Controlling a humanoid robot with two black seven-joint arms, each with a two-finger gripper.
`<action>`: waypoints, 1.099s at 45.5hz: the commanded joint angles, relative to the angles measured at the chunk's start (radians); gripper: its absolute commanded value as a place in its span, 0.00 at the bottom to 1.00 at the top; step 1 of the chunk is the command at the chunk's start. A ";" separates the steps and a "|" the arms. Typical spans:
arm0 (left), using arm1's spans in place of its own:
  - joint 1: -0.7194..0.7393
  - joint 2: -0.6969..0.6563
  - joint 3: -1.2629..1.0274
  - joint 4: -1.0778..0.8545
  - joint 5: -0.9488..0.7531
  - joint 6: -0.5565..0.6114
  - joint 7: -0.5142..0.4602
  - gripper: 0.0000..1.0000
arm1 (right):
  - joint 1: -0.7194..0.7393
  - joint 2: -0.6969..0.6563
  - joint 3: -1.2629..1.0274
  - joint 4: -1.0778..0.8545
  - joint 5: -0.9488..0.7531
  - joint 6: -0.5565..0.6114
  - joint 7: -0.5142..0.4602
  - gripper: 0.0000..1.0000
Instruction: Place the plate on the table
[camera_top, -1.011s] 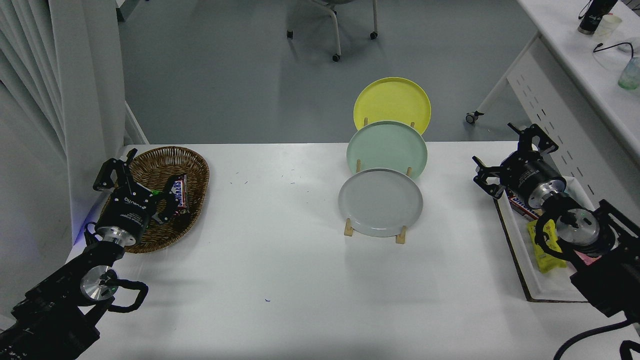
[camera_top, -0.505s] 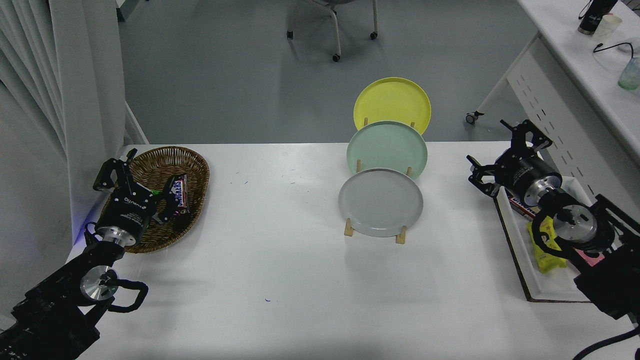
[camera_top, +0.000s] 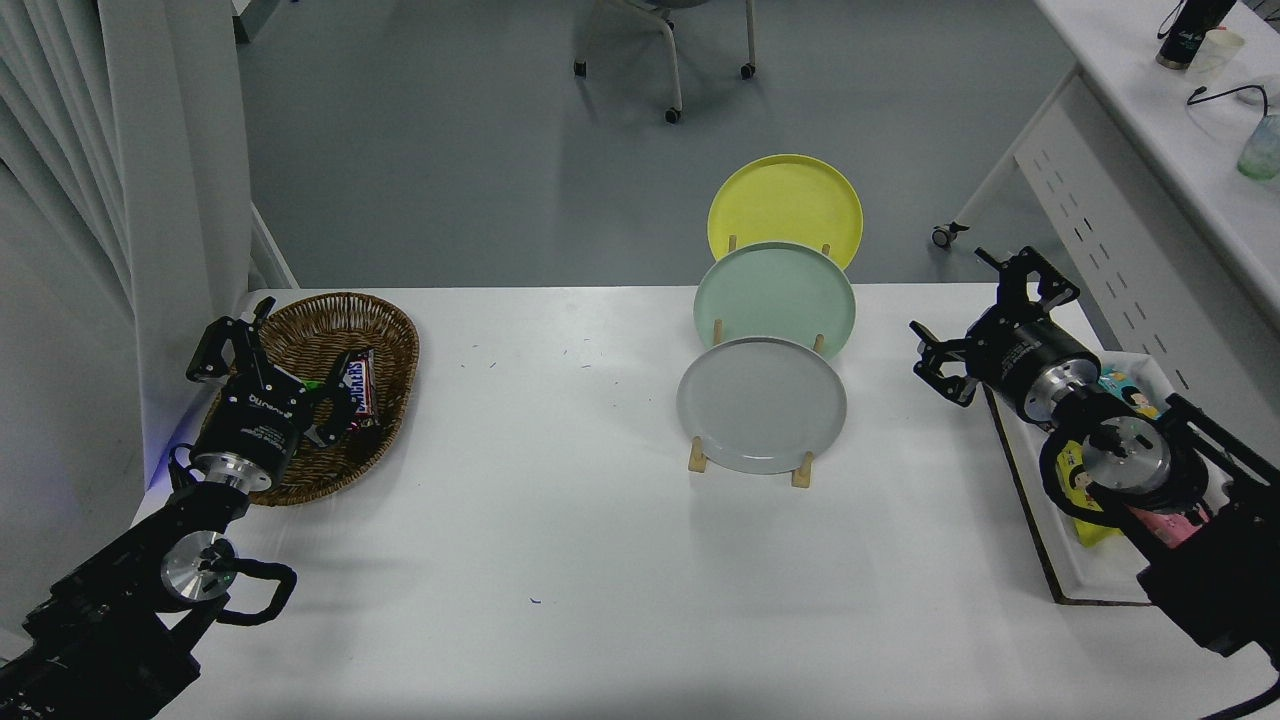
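The light grey plate (camera_top: 761, 404) stands tilted at the front of a wooden rack (camera_top: 800, 472) near the middle of the white table (camera_top: 560, 540). Behind it in the same rack stand a mint green plate (camera_top: 775, 295) and a yellow plate (camera_top: 785, 207). My right gripper (camera_top: 968, 318) is open and empty, to the right of the grey plate and apart from it. My left gripper (camera_top: 268, 362) is open and parked at the lower left, over the basket.
A wicker basket (camera_top: 330, 352) with candy bars stands at the left edge. A white tray (camera_top: 1075, 560) with snack packets lies at the right edge under my right arm. A white perforated desk (camera_top: 1120, 230) stands beyond the table at right.
My right gripper has moved left and slightly up, toward the plates. The plates and my left arm have not moved.
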 joint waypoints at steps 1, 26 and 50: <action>0.000 0.000 0.000 -0.001 0.000 0.000 0.000 0.98 | -0.015 0.008 0.001 0.030 0.052 -0.057 0.000 0.99; 0.000 -0.001 0.000 -0.001 0.000 0.000 0.000 0.98 | -0.033 0.129 -0.002 0.050 0.057 -0.077 0.000 0.99; 0.000 -0.001 0.002 0.000 0.000 0.000 0.000 0.98 | -0.033 0.105 0.007 0.074 0.061 -0.130 -0.006 0.99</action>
